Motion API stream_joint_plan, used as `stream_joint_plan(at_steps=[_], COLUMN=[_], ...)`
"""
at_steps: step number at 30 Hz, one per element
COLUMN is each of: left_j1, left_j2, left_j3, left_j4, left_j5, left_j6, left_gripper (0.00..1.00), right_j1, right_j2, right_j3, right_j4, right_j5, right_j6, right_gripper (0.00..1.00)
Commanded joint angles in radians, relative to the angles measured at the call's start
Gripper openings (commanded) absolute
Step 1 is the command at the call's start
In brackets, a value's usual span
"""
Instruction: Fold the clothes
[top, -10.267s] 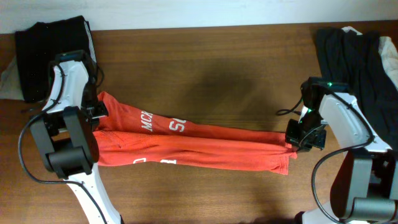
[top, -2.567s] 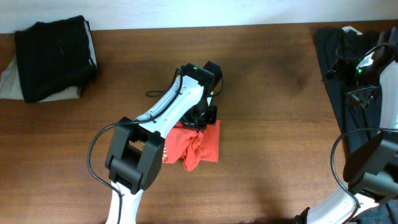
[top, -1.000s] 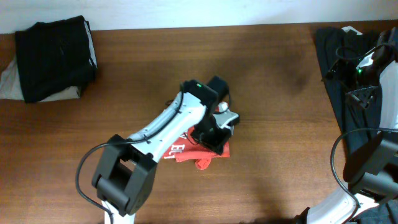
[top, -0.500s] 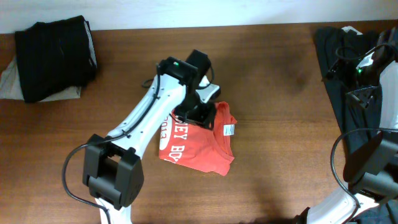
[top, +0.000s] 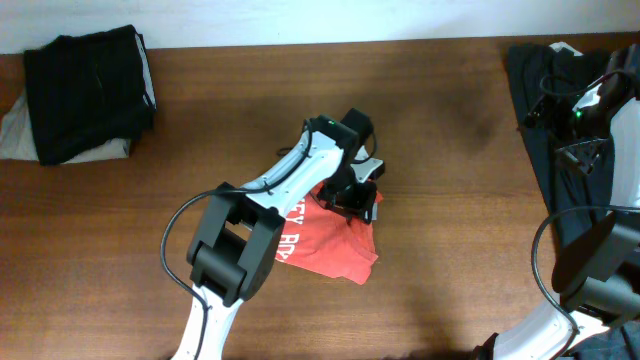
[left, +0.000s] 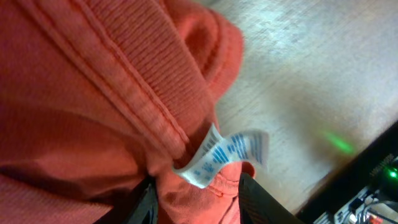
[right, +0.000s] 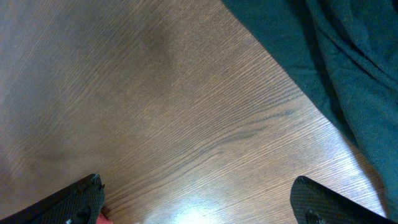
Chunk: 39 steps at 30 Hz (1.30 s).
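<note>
The clothes, an orange-red T-shirt (top: 322, 242), lie as a folded packet at the middle of the table, white lettering showing on the left part. My left gripper (top: 357, 200) is over the packet's upper right corner. In the left wrist view a ribbed collar fold (left: 124, 93) and a white care label (left: 231, 151) fill the frame, and a bunch of red fabric sits between the left gripper's (left: 199, 200) two fingers, touching both. My right gripper (right: 199, 202) hangs wide open over bare wood at the far right, holding nothing.
A pile of black folded garments (top: 90, 90) lies at the back left on a pale cloth (top: 15, 135). A long dark garment (top: 560, 130) is draped along the right edge, also seen as dark cloth (right: 336, 56) in the right wrist view.
The T-shirt went from a long stretched-out strip to a compact folded packet. My left gripper swung up-left, then back right onto the packet's upper right corner. The right arm rose and moved right.
</note>
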Motion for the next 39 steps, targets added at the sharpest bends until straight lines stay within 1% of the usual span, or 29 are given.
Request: stream_joint_plan(at_steps=[1,3,4,5,6,7,8,10,12,13,14,15,17,19,22,25,29,31,32,33,34,35,36,37,38,39], left_j1=[-0.023,-0.012,0.010,0.037,0.065,0.110,0.157,0.259,0.384,0.404,0.438,0.475,0.505,0.507,0.505,0.505,0.498,0.486,0.478,0.468,0.457,0.447,0.439,0.433,0.426,0.422], left_j2=[0.002,0.002,0.002,0.001,0.001,0.001,0.001,0.001,0.005,0.005,0.005,0.005,0.005,0.005,0.005,0.005,0.005,0.005,0.005,0.005,0.005,0.005,0.005,0.005,0.005,0.005], left_j3=[0.126,0.238,0.306,0.365,0.410,0.459,0.488,0.496,0.474,0.468,0.454,0.426,0.359,0.284,0.092,-0.040,-0.193,-0.256,-0.279,-0.314,-0.340,-0.359,-0.369,-0.369,-0.368,-0.368], left_j4=[-0.064,-0.167,-0.226,-0.269,-0.297,-0.330,-0.359,-0.413,-0.482,-0.491,-0.507,-0.517,-0.522,-0.509,-0.407,-0.327,-0.195,-0.132,-0.108,-0.061,-0.015,0.023,0.045,0.055,0.071,0.087], left_j5=[0.035,0.006,-0.028,-0.056,-0.076,-0.115,-0.152,-0.218,-0.215,-0.211,-0.192,-0.122,0.011,0.048,0.082,0.122,0.160,0.175,0.196,0.220,0.219,0.219,0.219,0.219,0.219,0.219], left_j6=[0.042,0.055,0.054,0.054,0.054,0.054,0.053,0.053,0.057,0.064,0.088,0.145,0.244,0.289,0.303,0.306,0.325,0.324,0.323,0.311,0.266,0.229,0.210,0.208,0.208,0.208], left_gripper=[0.41,0.41,0.52,0.61,0.66,0.87,0.99,0.99,0.99,0.99,0.99,0.99,0.99,0.99,0.99,0.99,0.98,0.94,0.83,0.76,0.73,0.73,0.67,0.64,0.52,0.36], right_j1=[-0.003,-0.003,-0.003,-0.003,-0.003,-0.003,-0.003,-0.003,-0.003,-0.003,-0.003,-0.003,-0.003,-0.003,-0.003,-0.003,-0.003,-0.003,-0.003,-0.003,-0.003,-0.003,-0.003,-0.003,-0.003,-0.003], right_j2=[-0.012,-0.012,-0.012,-0.012,-0.012,-0.012,-0.012,-0.012,-0.012,-0.012,-0.012,-0.012,-0.012,-0.012,-0.012,-0.012,-0.012,-0.012,-0.012,-0.012,-0.012,-0.012,-0.012,-0.012,-0.012,-0.012], right_j3=[0.005,0.005,0.005,0.005,0.005,0.005,0.005,0.005,0.005,0.005,0.005,0.005,0.005,0.005,0.005,0.005,0.005,0.005,0.005,0.005,0.005,0.005,0.005,0.005,0.005,0.005], right_j4=[0.000,0.000,0.000,0.000,0.000,0.000,0.000,0.000,0.000,0.000,0.000,0.000,0.000,0.000,0.000,0.000,0.000,0.000,0.000,0.000,0.000,0.000,0.000,0.000,0.000,0.000], right_j5=[0.005,0.005,0.005,0.005,0.005,0.005,0.005,0.005,0.005,0.005,0.005,0.005,0.005,0.005,0.005,0.005,0.005,0.005,0.005,0.005,0.005,0.005,0.005,0.005,0.005,0.005], right_j6=[-0.010,-0.010,-0.010,-0.010,-0.010,-0.010,-0.010,-0.010,-0.010,-0.010,-0.010,-0.010,-0.010,-0.010,-0.010,-0.010,-0.010,-0.010,-0.010,-0.010,-0.010,-0.010,-0.010,-0.010,-0.010,-0.010], right_gripper=[0.99,0.99,0.99,0.99,0.99,0.99,0.99,0.99,0.99,0.99,0.99,0.99,0.99,0.99,0.99,0.99,0.99,0.99,0.99,0.99,0.99,0.99,0.99,0.99,0.99,0.99])
